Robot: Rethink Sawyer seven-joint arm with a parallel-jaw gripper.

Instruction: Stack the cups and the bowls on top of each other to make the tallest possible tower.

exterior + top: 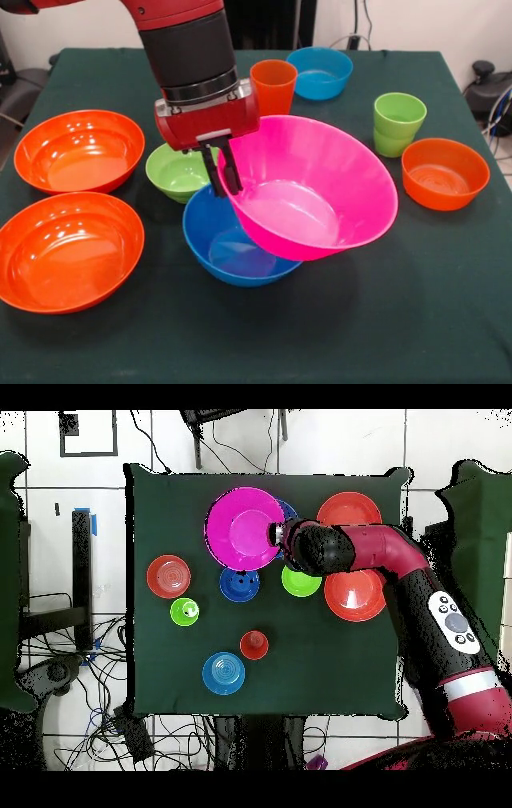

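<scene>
**Pink bowl held tilted over blue bowl**

We see the gripper (225,172) with its 2 black fingers clamped on the rim of the large glossy pink plastic bowl (316,192), 1 finger inside the rim and 1 outside. The bowl hangs tilted, its mouth turned toward the camera, its lower edge over the large glossy blue plastic bowl (228,248), which sits on the dark green table (360,320). Whether the 2 bowls touch, we cannot tell.

Just beside the gripper sits a small lime green bowl (176,172). 2 large orange bowls (76,152) (68,250) lie close together to one side. Behind stand an orange plastic cup (274,84) and a light blue bowl (320,72). Opposite, 2 nested lime green cups (398,122) stand near a smaller orange bowl (445,173).
</scene>
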